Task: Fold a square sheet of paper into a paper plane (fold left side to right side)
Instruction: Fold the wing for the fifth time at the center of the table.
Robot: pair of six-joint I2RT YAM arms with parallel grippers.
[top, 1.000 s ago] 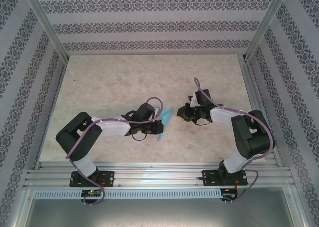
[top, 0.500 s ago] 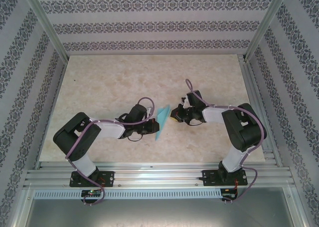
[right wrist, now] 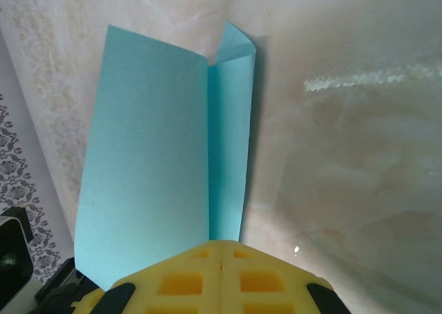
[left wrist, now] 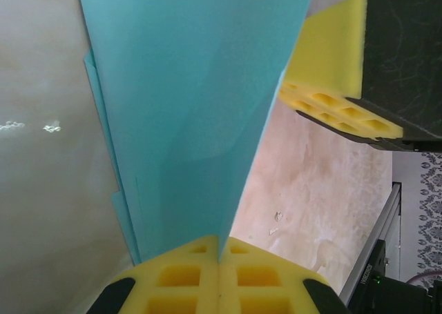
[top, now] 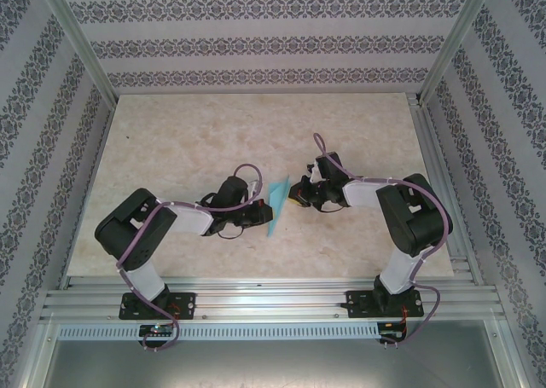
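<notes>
Left fingers (left wrist: 173, 283) and right fingers (right wrist: 186, 279) each pinch opposite sides of the paper plane (top: 277, 202)

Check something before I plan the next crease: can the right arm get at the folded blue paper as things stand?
Yes, it appears so: the right gripper looks shut on an edge of the folded blue paper, while the left gripper pinches it from the opposite side. Nothing blocks it.
</notes>
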